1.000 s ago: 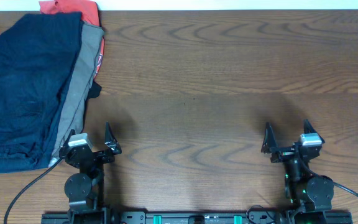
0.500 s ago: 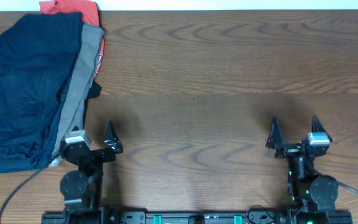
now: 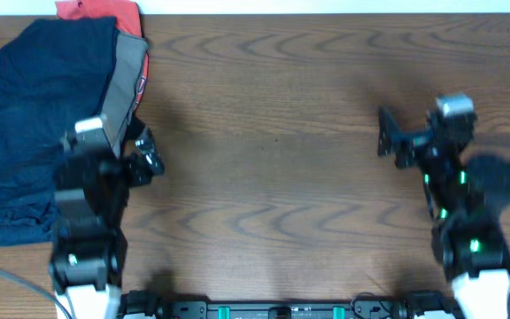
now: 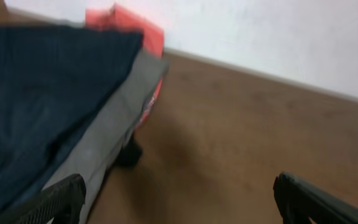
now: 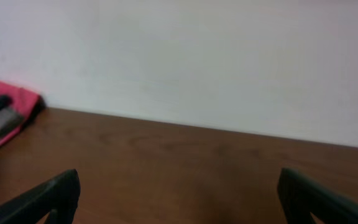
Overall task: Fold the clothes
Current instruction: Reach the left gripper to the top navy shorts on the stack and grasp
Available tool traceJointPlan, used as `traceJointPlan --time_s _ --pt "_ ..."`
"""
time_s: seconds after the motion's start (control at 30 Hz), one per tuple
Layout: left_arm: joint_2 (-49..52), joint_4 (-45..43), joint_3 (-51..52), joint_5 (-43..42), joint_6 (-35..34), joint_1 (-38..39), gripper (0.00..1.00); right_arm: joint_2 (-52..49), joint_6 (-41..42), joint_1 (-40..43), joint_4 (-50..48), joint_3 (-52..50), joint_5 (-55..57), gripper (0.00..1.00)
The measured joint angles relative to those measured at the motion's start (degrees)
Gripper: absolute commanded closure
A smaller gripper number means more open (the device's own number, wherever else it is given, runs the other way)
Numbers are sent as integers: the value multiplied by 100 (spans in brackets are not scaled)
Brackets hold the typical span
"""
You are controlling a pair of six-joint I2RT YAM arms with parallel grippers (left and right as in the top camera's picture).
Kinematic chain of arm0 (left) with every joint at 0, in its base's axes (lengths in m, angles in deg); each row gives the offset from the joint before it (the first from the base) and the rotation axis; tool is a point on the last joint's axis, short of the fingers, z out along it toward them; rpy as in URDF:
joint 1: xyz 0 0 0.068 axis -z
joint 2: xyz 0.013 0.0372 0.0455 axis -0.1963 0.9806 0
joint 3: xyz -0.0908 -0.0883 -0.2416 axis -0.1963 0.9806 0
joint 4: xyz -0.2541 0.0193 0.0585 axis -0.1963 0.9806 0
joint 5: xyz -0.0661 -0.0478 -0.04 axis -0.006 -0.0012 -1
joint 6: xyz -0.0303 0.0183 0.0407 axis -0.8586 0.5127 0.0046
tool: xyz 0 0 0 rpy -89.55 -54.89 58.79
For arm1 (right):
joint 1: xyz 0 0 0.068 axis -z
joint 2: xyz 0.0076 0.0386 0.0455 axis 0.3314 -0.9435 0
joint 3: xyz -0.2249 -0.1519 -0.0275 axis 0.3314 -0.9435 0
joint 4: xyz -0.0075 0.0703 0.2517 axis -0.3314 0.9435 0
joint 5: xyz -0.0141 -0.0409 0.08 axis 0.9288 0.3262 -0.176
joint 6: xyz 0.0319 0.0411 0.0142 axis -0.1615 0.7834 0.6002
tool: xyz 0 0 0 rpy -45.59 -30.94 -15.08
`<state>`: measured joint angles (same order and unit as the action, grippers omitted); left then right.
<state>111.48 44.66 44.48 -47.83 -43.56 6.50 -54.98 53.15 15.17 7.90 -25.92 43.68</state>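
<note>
The clothes [image 3: 42, 124] lie just left of the left gripper [image 4: 179, 205], long axis running ahead of it. Its jaws stand wide, empty. The right gripper [image 5: 182, 202], likewise wide, is well apart.

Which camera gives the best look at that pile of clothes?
Overhead: nearly the whole pile of clothes shows, navy on grey on red-orange. The left wrist view catches part, blurred; the right wrist view only a distant corner.

One pile of clothes [image 3: 25, 168] at far left, three layers counted: one navy [image 3: 34, 97], one grey [image 3: 119, 80], one red-orange [image 3: 104, 11]. Dark scrap [image 3: 136, 129] under grey, unclear whether a fourth. Two claws: left claw [image 4: 179, 208], right claw [image 5: 179, 202], two fingers [image 4: 53, 200] each. One worktop [image 3: 282, 89].
</note>
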Motion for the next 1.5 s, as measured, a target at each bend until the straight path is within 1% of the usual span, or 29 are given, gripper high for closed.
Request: traceJointPlan --time_s 0.1,0.23,0.33,0.47,0.67,0.8,0.97,1.07,1.13,1.27,1.37,1.5 --pt "721 817 -896 0 173 -2 2 -922 -17 0 634 927 -249 1" --pt "1672 2144 -2179 -2 597 0 2 -1978 -31 0 1547 2011 -461 1" --pt "2317 2796 -2957 -2 911 0 2 -2660 -33 0 1880 2610 -634 1" --pt "2826 2798 -3250 0 1147 0 2 -3233 -33 0 1633 2916 -990 1" --pt "3569 2721 -3254 170 1550 -101 2 -3547 -24 0 1596 2924 -1344 1" --pt "4000 2555 -3254 310 1657 -577 2 -3615 -22 0 1788 2931 -1432 1" --pt "4581 2068 -3254 385 1679 -1419 2 -3665 -22 0 1853 2940 -1484 1" --pt "4937 1838 -3254 448 1869 -1794 2 -3689 -22 0 1856 2940 -1486 1" --pt "5169 1788 -3254 461 2083 -1921 2 -3689 -24 0 1862 2940 -1486 1" --pt "5591 1786 -3254 459 2404 -1943 0 -3694 -22 0 1860 2944 -1486 1" --pt "5838 1786 -3254 457 2516 -1930 5 -3722 -22 0 1856 2949 -1486 1" --pt "6037 1764 -3254 459 2581 -1930 18 -3790 -15 0 1856 2949 -1486 5"
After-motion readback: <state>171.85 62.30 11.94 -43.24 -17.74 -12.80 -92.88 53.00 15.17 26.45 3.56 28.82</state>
